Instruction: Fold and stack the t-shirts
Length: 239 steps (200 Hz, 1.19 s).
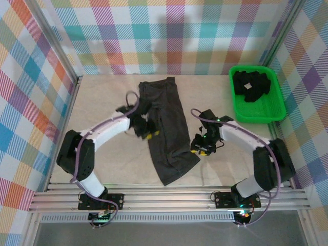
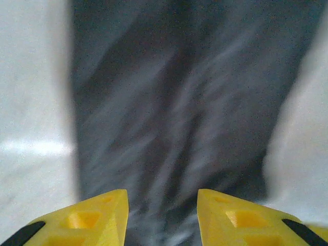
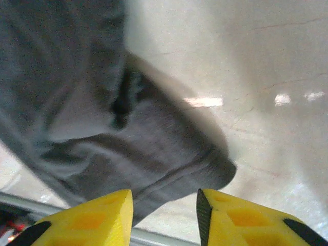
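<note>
One dark t-shirt, folded into a long narrow strip, lies on the table from the back centre to the front. My left gripper hovers at its left edge. In the left wrist view, blurred, the yellow fingers stand apart above the cloth, so the left gripper is open. My right gripper sits at the strip's lower right corner. Seen from the right wrist, the gripper is open, with bare table between the fingers and the shirt's corner just ahead. More dark t-shirts lie heaped in the bin.
A bright green plastic bin stands at the back right. Bare beige table stretches left of the strip. A metal rail runs along the near edge. Checked walls close in the back and sides.
</note>
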Available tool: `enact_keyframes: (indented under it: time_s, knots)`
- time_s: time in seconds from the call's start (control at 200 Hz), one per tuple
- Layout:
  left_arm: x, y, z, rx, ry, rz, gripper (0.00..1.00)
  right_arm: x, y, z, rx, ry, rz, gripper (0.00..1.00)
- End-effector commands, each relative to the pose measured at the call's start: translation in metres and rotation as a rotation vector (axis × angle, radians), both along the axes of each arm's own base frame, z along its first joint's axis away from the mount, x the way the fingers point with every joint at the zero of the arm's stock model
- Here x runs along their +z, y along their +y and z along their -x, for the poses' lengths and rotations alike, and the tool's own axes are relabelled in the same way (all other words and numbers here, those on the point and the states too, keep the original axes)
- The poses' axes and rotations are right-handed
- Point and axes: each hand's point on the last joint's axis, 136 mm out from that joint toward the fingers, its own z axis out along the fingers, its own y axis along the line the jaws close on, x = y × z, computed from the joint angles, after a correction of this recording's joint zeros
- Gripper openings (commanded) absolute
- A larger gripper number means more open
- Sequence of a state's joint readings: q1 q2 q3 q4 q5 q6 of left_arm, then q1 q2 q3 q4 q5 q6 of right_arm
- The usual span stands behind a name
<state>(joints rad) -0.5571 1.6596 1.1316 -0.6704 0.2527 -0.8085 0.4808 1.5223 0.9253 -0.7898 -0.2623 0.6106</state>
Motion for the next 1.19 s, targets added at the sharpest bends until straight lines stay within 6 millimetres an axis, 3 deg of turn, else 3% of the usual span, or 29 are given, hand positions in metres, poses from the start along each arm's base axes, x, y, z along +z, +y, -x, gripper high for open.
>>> enact_keyframes:
  time_s: [0.0,0.175,0.28,0.425,0.57,0.735,0.865,0.935,0.995,1.09,1.19]
  knots:
    - [-0.003,0.002,0.005,0.070,-0.009,0.022,0.41,-0.010,0.010,0.006,0.112,-0.011,-0.015,0.36]
    - [-0.024,0.011,-0.044,0.158,-0.066,-0.125,0.38,-0.028,0.011,0.020,0.104,0.034,0.028,0.31]
    - [-0.027,0.009,-0.072,0.154,-0.100,-0.195,0.38,-0.039,0.008,0.032,0.089,0.094,0.052,0.29]
    - [-0.056,0.015,-0.081,0.109,-0.022,-0.289,0.36,-0.048,0.014,0.054,0.083,0.146,0.073,0.26]
    - [-0.080,0.033,-0.098,0.114,0.015,-0.317,0.36,-0.046,0.038,0.068,0.076,0.176,0.023,0.26]
    - [-0.075,0.041,-0.142,0.086,-0.038,-0.286,0.38,-0.027,0.075,0.071,0.064,0.204,-0.075,0.28]
    - [-0.047,0.035,-0.163,0.023,-0.114,-0.273,0.43,-0.001,0.065,0.068,0.045,0.149,-0.040,0.33]
    - [-0.026,0.034,-0.156,0.014,-0.152,-0.265,0.47,0.007,0.055,0.066,0.048,0.096,-0.022,0.36]
    - [-0.006,0.038,-0.139,0.017,-0.179,-0.267,0.51,0.007,0.050,0.069,0.049,0.078,-0.028,0.37]
    - [0.005,0.053,-0.082,0.030,-0.117,-0.290,0.51,-0.004,0.047,0.074,0.055,0.073,-0.040,0.39]
    - [0.000,0.067,-0.010,0.031,-0.031,-0.270,0.51,-0.015,0.052,0.073,0.076,0.068,-0.064,0.39]
